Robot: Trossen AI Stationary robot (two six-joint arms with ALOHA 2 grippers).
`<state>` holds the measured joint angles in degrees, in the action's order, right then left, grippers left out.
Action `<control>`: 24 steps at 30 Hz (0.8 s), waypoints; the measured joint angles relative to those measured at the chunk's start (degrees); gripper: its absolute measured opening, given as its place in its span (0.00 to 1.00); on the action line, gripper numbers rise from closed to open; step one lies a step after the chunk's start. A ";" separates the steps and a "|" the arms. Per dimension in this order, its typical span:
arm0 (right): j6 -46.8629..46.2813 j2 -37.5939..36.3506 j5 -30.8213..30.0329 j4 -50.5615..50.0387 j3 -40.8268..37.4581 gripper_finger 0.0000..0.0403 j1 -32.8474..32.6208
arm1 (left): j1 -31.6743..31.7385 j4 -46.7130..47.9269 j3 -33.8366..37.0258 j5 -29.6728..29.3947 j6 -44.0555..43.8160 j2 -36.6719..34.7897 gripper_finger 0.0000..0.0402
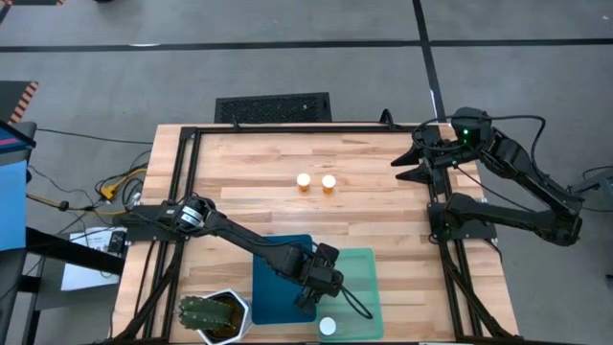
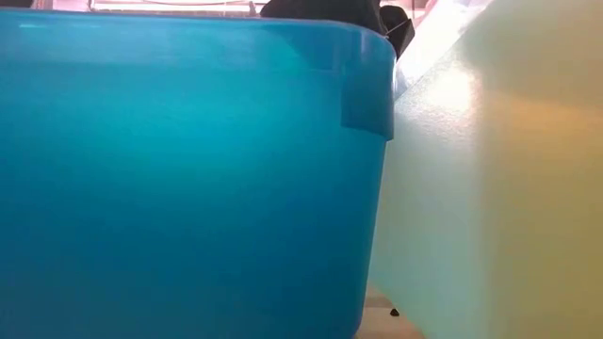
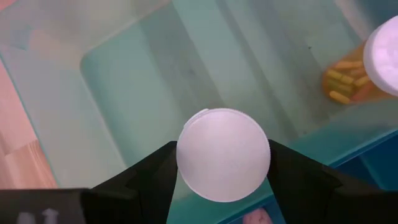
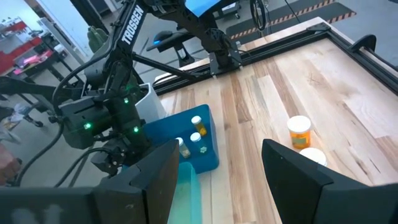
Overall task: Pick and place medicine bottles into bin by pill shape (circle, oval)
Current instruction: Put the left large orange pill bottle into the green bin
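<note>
My left gripper [image 1: 319, 286] is shut on a medicine bottle whose round white cap [image 3: 222, 154] shows between its fingers, over the mint-green tray [image 1: 359, 264]. Another bottle [image 3: 354, 74] with yellow oval pills stands on its base in the green tray, also in the high view [image 1: 328, 327]. The dark blue tray [image 1: 278, 254] lies beside the green one and holds small bottles [image 4: 197, 133]. Two bottles [image 1: 304, 181] [image 1: 329, 181] stand on the table's far middle. My right gripper [image 1: 410, 161] is open and empty at the far right. My left gripper pinches the bottle between its two fingers [image 3: 155, 177], one on each side just under the white cap's rim [image 3: 186, 180]. The fingers come from above, pointing down. The cap hides the body and the place of contact. The bottle stands upright over the green tray's floor.
A spiky green plant in a white pot [image 1: 213, 316] stands at the near left beside the blue tray. In the low view the blue tray's wall [image 2: 188, 188] and the green tray's wall [image 2: 490, 188] fill the picture. Black frame rails [image 1: 182, 182] run along the table's sides.
</note>
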<state>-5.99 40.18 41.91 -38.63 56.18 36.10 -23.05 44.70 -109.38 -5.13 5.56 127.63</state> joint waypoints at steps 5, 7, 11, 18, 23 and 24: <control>0.09 0.00 0.00 0.00 0.00 0.59 0.01 | 0.00 0.37 0.00 0.35 -0.06 -0.02 0.56; 0.10 0.00 0.00 0.00 0.00 0.59 0.01 | 0.02 0.50 0.00 0.33 -0.26 -0.02 0.56; 0.10 0.00 0.00 0.00 0.00 0.59 0.00 | 0.02 0.47 0.00 0.33 -0.48 -0.02 0.56; 0.05 0.00 0.00 0.00 0.00 0.59 0.01 | 0.02 0.43 0.00 0.33 -0.56 -0.04 0.56; 0.03 0.00 0.00 0.00 0.00 0.59 0.00 | 0.02 0.43 0.00 0.31 -0.70 -0.07 0.63; 0.03 0.00 0.00 0.00 0.00 0.59 0.01 | 0.02 0.43 0.00 0.28 -0.70 -0.07 0.65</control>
<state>-5.96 40.18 41.91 -38.63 56.18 36.10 -23.03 45.12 -109.38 -4.84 4.86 127.57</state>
